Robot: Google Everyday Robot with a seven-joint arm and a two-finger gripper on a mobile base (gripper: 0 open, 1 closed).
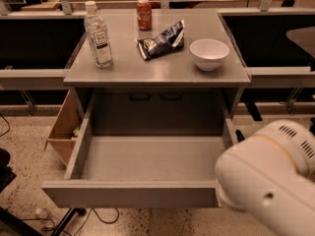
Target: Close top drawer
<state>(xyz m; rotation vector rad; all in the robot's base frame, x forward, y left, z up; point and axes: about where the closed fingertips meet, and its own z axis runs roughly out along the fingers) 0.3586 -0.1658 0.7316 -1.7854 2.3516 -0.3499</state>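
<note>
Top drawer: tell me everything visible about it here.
The top drawer is grey, wide and shallow, pulled far out below the cabinet top, with nothing showing inside. Its flat front panel has no handle. The white arm casing covers its front right corner; contact cannot be told. The gripper is out of sight, likely behind that casing.

Robot test lab or office workspace: plain grey metal cabinet (157,75) between matching grey benches (280,73), on a speckled terrazzo floor (24,151) with loose black cables (101,217). A white rounded robot arm housing (268,181) fills the lower right. The gripper is out of view.
</note>
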